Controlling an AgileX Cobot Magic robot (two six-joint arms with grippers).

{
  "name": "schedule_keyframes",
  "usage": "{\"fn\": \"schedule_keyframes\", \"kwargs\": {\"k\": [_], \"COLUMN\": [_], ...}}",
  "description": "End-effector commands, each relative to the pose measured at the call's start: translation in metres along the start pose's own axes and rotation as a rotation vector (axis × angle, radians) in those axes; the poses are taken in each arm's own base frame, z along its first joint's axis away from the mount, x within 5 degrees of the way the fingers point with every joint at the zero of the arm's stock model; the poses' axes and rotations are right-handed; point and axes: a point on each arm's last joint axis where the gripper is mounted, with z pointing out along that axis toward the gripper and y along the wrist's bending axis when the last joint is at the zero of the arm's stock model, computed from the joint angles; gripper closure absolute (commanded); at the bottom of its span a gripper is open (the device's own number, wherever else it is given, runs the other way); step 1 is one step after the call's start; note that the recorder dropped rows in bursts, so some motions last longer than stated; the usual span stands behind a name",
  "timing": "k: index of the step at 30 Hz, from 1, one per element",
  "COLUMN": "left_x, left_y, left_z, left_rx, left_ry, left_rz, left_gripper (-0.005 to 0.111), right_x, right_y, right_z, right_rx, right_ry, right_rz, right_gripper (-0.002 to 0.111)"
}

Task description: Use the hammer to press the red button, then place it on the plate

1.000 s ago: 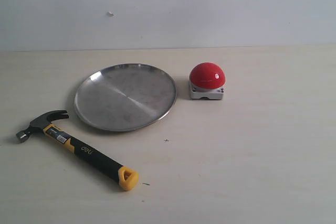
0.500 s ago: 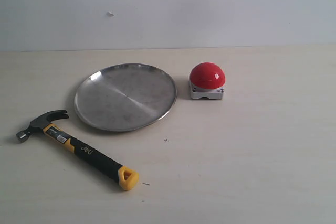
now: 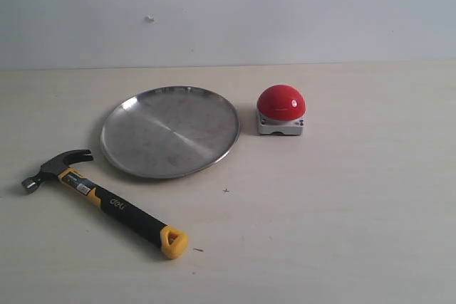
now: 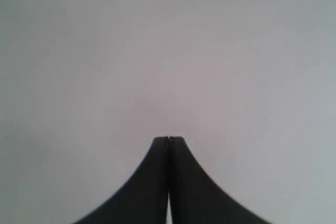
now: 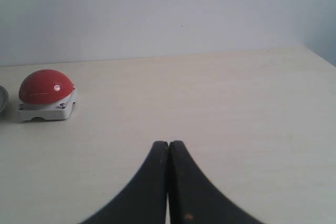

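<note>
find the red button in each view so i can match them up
Exterior view: red button right of centre, just right of the plate.
Left wrist view: not in it.
Right wrist view: red button near the picture's left edge, beyond the shut right tool.
Shared landmark: the plate's rim beside the button.

3 low things sit on the table (image 3: 342, 204): the hammer (image 3: 107, 201) at front left, the plate (image 3: 171, 131) behind it, and the button (image 3: 281, 108) just right of the plate. Narrow gaps part the hammer head from the plate rim, and the plate from the button. Bare tabletop spreads right of the button, across the front right, and along both sides of the hammer's handle.
</note>
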Motion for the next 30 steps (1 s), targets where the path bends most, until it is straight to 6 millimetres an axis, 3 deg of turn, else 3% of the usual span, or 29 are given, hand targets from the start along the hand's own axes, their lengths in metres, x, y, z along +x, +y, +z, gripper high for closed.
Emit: {"fn": "schedule_keyframes", "kwargs": {"k": [1, 7, 12, 15, 19, 22, 24, 26, 30], "left_x": [0.029, 0.102, 0.14, 0.16, 0.186, 0.208, 0.222, 0.239, 0.268], "left_y": [0.0, 0.031, 0.045, 0.042, 0.034, 0.02, 0.012, 0.003, -0.02], "left_z": [0.061, 0.132, 0.164, 0.171, 0.165, 0.159, 0.16, 0.157, 0.136], "left_rx": [-0.171, -0.406, -0.549, -0.586, -0.763, -0.752, -0.689, -0.496, 0.175], "left_ry": [0.408, 1.059, 1.456, 1.631, 1.653, 1.708, 1.762, 1.89, 2.159], "left_rz": [0.107, 0.232, 0.214, 0.374, 0.654, 0.772, 0.805, 0.877, 1.041], "left_gripper": [0.107, 0.107, 0.107, 0.107, 0.107, 0.107, 0.107, 0.107, 0.107], "right_x": [0.0, 0.0, 0.0, 0.0, 0.0, 0.0, 0.0, 0.0, 0.0], "right_y": [0.0, 0.0, 0.0, 0.0, 0.0, 0.0, 0.0, 0.0, 0.0], "right_z": [0.0, 0.0, 0.0, 0.0, 0.0, 0.0, 0.0, 0.0, 0.0], "right_rx": [0.004, 0.004, 0.004, 0.004, 0.004, 0.004, 0.004, 0.004, 0.004], "right_ry": [-0.013, -0.013, -0.013, -0.013, -0.013, -0.013, -0.013, -0.013, -0.013], "right_rz": [-0.006, -0.006, -0.006, -0.006, -0.006, -0.006, -0.006, -0.006, -0.006], "right_gripper": [0.108, 0.108, 0.108, 0.108, 0.108, 0.108, 0.108, 0.108, 0.108]}}
